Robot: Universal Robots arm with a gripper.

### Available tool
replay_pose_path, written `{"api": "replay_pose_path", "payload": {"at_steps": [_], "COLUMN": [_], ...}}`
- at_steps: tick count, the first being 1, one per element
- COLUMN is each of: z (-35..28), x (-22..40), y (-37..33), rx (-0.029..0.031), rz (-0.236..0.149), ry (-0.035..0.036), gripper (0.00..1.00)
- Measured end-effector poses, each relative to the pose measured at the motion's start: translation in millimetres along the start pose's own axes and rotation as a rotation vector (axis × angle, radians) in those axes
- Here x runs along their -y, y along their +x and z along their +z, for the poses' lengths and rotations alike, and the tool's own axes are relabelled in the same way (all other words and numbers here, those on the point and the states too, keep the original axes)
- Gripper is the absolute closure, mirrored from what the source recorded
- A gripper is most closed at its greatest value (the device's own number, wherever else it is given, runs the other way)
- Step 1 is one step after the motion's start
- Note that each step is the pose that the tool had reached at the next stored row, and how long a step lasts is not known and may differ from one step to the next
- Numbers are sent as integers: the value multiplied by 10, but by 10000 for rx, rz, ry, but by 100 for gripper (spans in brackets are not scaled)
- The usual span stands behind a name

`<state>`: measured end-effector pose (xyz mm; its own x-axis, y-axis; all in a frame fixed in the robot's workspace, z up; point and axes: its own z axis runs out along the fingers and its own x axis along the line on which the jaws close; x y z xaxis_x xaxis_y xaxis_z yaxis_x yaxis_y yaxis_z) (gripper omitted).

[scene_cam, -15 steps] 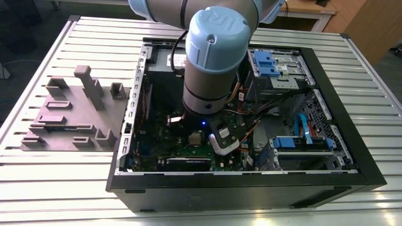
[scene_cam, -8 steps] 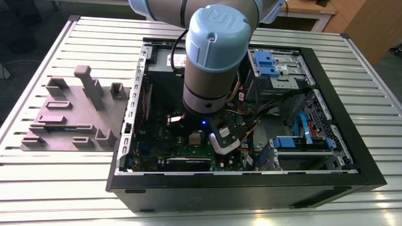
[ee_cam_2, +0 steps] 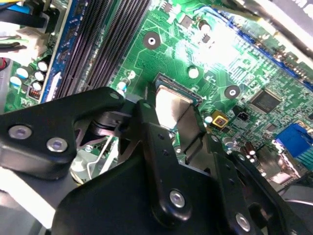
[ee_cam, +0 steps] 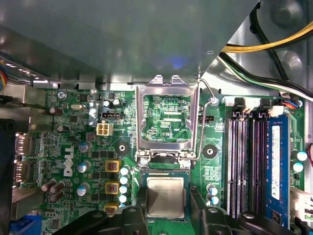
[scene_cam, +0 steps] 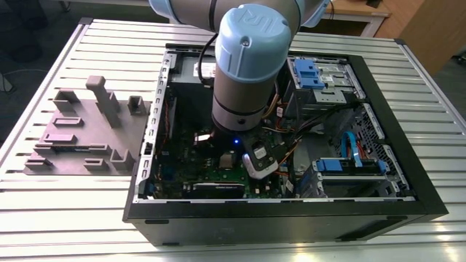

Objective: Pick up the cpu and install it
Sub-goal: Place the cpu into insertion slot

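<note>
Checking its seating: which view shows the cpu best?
The first wrist view: the cpu faces the camera squarely. The second wrist view shows it slanted, partly behind the hand. In the exterior view, it looks small.

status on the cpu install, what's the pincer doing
Pincer down at the socket; jaws part open. Cpu at the socket, squarely under the pincer. Retention frame hinged up, off the socket.

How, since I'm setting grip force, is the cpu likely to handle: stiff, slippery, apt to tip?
Probably stiff: the cpu is a flat square with a metal top and shows no bend. Likely slippery, since that top gleams smooth in both wrist views. Unlikely to roll or tip, as it sits flat and low over the motherboard.
</note>
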<state>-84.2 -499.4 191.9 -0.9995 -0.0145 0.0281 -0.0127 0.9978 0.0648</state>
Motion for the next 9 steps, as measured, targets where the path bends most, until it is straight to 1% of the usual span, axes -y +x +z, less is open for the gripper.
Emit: {"api": "replay_pose_path", "payload": {"at_steps": [1, 3, 6, 9], "z": [-2, -2, -1, -1], "x": [0, 0, 0, 0], "y": [0, 0, 0, 0], "rx": [-1, 0, 2, 15], "rz": [0, 0, 33, 226], "ry": [2, 1, 0, -7], "gripper": [58, 60, 60, 60]}}
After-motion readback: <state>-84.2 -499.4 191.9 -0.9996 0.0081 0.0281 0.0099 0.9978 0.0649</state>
